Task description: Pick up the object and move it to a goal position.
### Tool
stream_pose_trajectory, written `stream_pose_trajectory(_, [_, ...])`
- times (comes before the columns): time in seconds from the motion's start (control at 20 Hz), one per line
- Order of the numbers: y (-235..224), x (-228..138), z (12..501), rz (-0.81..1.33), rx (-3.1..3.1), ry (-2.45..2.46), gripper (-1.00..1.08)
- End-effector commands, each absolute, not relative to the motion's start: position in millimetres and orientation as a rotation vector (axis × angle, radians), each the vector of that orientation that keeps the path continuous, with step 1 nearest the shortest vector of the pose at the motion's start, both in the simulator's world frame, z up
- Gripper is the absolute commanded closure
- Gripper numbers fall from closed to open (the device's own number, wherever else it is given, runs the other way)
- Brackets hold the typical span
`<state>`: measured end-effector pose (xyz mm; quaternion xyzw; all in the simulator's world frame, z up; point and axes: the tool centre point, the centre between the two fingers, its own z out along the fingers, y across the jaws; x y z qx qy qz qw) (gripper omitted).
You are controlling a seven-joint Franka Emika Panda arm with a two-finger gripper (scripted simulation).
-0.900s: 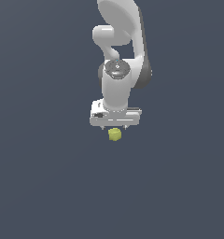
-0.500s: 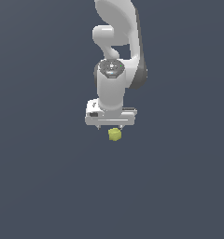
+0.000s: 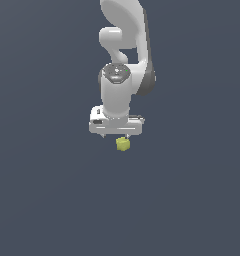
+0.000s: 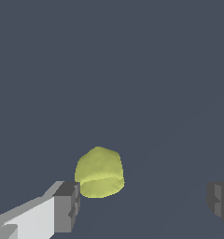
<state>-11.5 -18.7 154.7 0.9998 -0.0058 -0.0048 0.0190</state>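
Object point(image 4: 99, 172) beside open pincer point(image 4: 144, 203) finger

Hand point(image 4: 142, 205) spread wide — object point(image 4: 100, 172) beside one finger point(image 4: 66, 206).

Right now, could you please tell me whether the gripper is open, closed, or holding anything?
Gripper: open and holding nothing; the yellow-green lump lies beside one fingertip, with the other set far apart from it.

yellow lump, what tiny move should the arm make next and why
Probably shift sideways to centre the fingers on the yellow lump, then descend. In the wrist view the fingers are wide apart, and the lump sits close beside one finger, far from the other.
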Motion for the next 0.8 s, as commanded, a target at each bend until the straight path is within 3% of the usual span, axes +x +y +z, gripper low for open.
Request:
stream_pose_trajectory(0.0, [-18,-12,154,-0.014,3.104,-0.051,-0.92])
stream_pose_trajectory(0.75, [-8,-17,139,-0.010,3.074,-0.520,-0.92])
